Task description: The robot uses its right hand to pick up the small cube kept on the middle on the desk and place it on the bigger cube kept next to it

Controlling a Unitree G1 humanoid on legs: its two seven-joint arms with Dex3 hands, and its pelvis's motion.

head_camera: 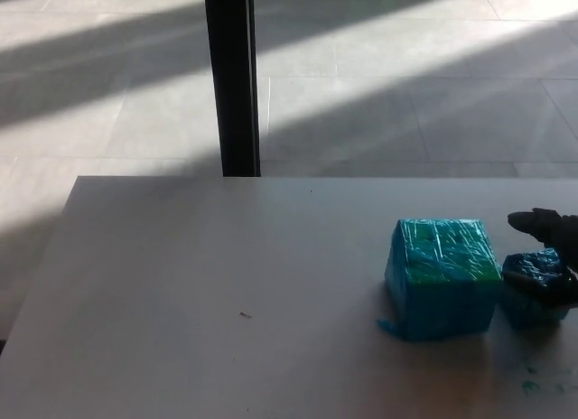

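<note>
The bigger cube (443, 276), wrapped in shiny teal-blue film with a greener top face, is taken as the landmark; it is seen standing on the pale desk (226, 283), toward the desk's right part. Just to the right of the bigger cube the small cube (533, 288) is found, wrapped in the same blue film and apparently touching or almost touching the bigger cube's right side; it rests on the desk. The right hand (549, 256) is seen at the picture's right edge, to the right of the bigger cube; one black finger (528, 223) is held above the small cube's far edge, and another dark finger is laid across the cube's top front; the small cube appears to be between them but not gripped, though much of the hand is cut off by the frame. Left of the bigger cube's lower corner a small blue scrap (388, 328) lies on the desk; farther left a tiny dark speck (245, 315) is noted. Beyond the desk, behind and left of the bigger cube, a black post (232, 80) stands on the sunlit tiled floor (406, 85). The left hand is not shown.
</note>
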